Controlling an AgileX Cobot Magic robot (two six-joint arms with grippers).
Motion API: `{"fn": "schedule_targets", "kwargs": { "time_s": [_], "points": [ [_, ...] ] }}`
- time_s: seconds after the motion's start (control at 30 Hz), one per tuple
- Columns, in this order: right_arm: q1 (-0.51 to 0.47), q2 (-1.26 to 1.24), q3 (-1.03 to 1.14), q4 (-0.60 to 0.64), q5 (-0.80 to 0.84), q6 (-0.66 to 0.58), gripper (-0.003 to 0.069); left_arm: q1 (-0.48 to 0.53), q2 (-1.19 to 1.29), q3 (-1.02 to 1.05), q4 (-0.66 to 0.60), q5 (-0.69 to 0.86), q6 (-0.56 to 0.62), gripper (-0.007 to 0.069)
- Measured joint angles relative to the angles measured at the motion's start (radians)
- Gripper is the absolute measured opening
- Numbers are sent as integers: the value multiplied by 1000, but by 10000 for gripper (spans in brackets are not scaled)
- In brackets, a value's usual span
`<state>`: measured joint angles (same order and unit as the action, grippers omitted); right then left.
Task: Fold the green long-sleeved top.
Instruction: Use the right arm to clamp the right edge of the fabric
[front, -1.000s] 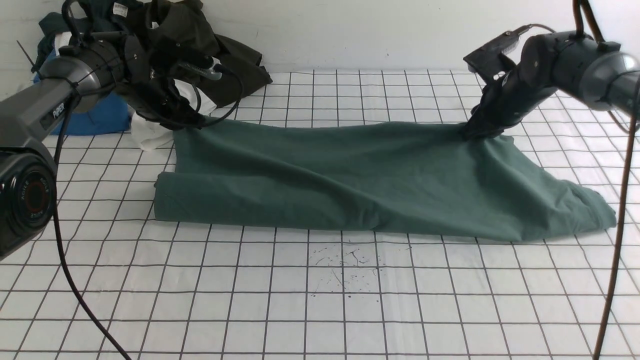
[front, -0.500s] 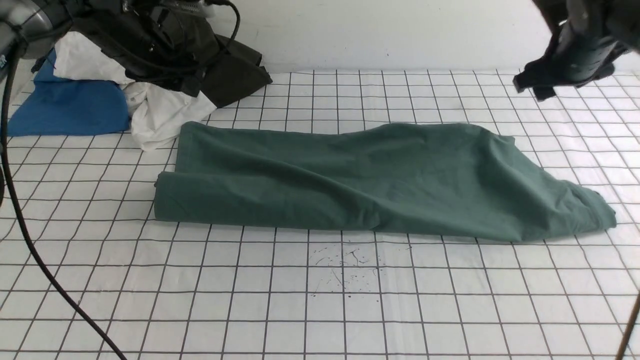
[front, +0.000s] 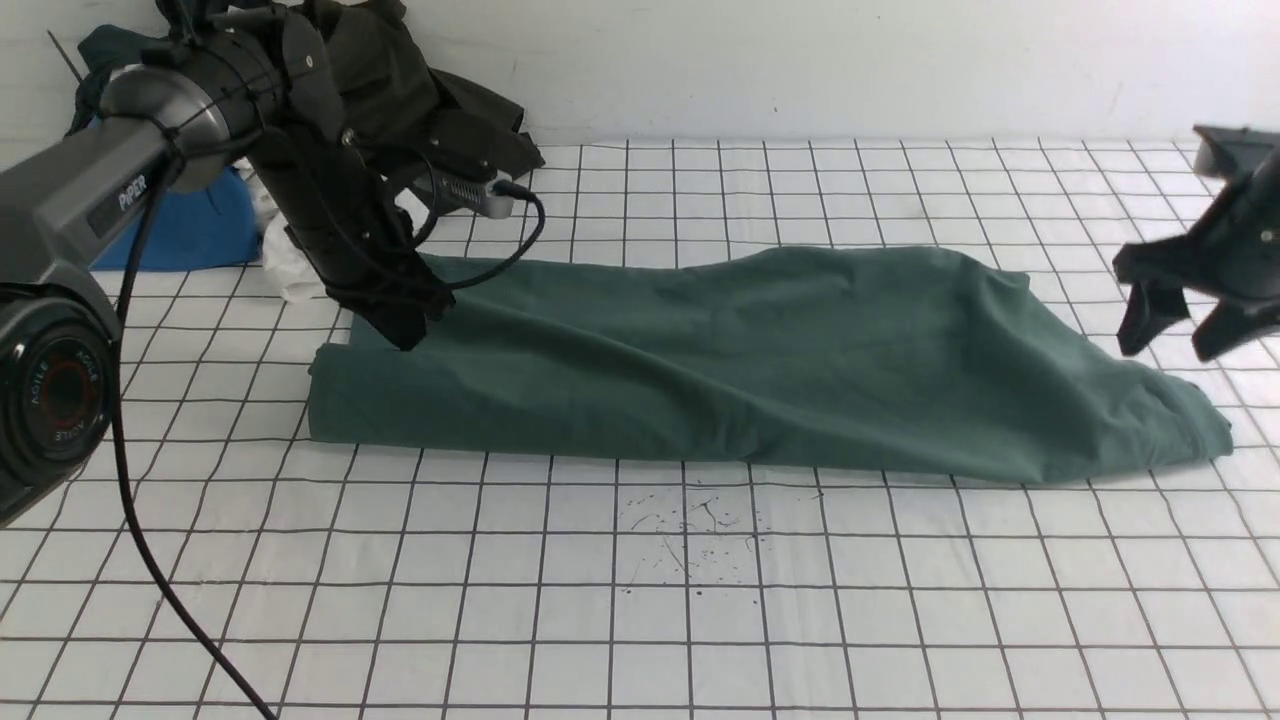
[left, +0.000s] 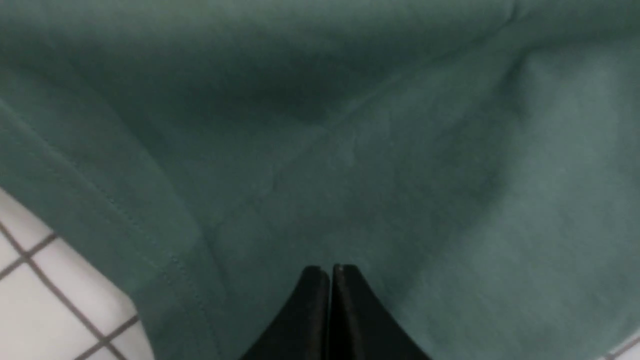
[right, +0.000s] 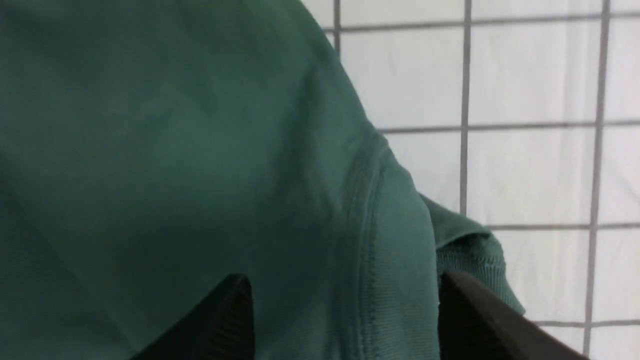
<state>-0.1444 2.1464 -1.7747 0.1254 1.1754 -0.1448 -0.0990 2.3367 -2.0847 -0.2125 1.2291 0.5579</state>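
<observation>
The green long-sleeved top (front: 760, 360) lies as a long folded band across the gridded table. My left gripper (front: 405, 335) points down at its left part, about midway between the back and front edges. In the left wrist view this gripper (left: 330, 272) is shut, its tips pressed together over the green cloth (left: 400, 150), with no fabric seen between them. My right gripper (front: 1170, 335) hangs open just above the top's right end. In the right wrist view its gripper (right: 345, 295) has spread fingers that straddle a stitched seam and a ribbed edge (right: 470, 255) of the top.
A pile of other clothes sits at the back left: a dark olive garment (front: 440, 110), a blue cloth (front: 190, 230) and a white cloth (front: 285, 275). The left arm's cable (front: 150, 560) trails over the front left. Ink specks (front: 690, 530) mark the sheet.
My left arm swung up over the pile, then came down onto the top's left part and shut. My right gripper let go of the back edge, opened and moved to the right end.
</observation>
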Motion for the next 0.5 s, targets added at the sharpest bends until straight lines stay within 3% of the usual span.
{"fn": "schedule_targets", "kwargs": {
  "time_s": [0.23, 0.5],
  "points": [
    [0, 3, 154, -99, -165, 126, 472, 18, 27, 16, 3, -2, 0, -8],
    [0, 19, 169, -102, -174, 135, 490, 20, 27, 16, 3, -2, 0, -8]
  ]
}}
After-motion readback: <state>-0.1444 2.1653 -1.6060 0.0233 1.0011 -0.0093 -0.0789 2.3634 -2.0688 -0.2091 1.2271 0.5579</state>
